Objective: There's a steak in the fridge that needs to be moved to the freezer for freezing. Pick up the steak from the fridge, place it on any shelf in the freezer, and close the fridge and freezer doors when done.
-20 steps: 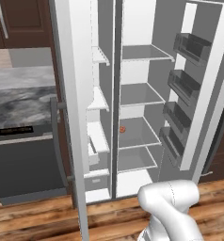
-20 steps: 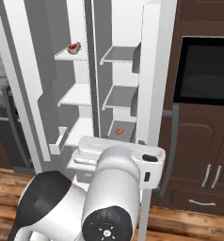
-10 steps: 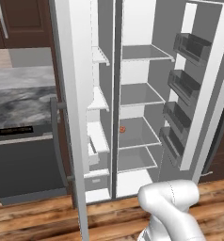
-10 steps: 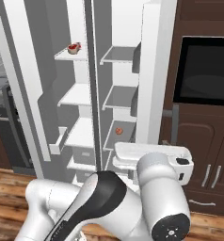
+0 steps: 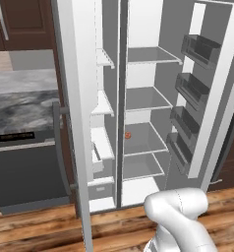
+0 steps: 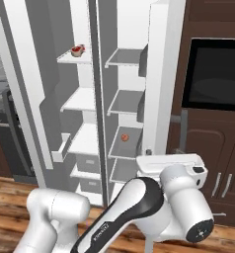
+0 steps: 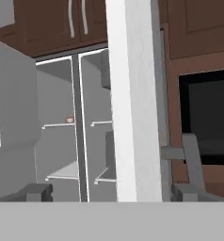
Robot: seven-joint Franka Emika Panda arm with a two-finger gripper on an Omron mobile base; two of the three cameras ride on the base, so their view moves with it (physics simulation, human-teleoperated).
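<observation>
Standing open, both doors [image 5: 207,93] are exposing the fridge [image 5: 146,98] and freezer [image 6: 80,99]. The steak [image 6: 78,49] is lying on the freezer's top shelf [image 6: 72,57]. An orange-red ball [image 6: 124,138] is sitting in the fridge. The hand [image 7: 114,190] is holding nothing, fingertips [image 7: 38,192] spread wide apart.

no readable text anywhere. the dishwasher [image 5: 25,162] control strip has a small pale marking, too blurred to make out. the arm [image 6: 139,207] has faint lettering along its dark link, also illegible.
</observation>
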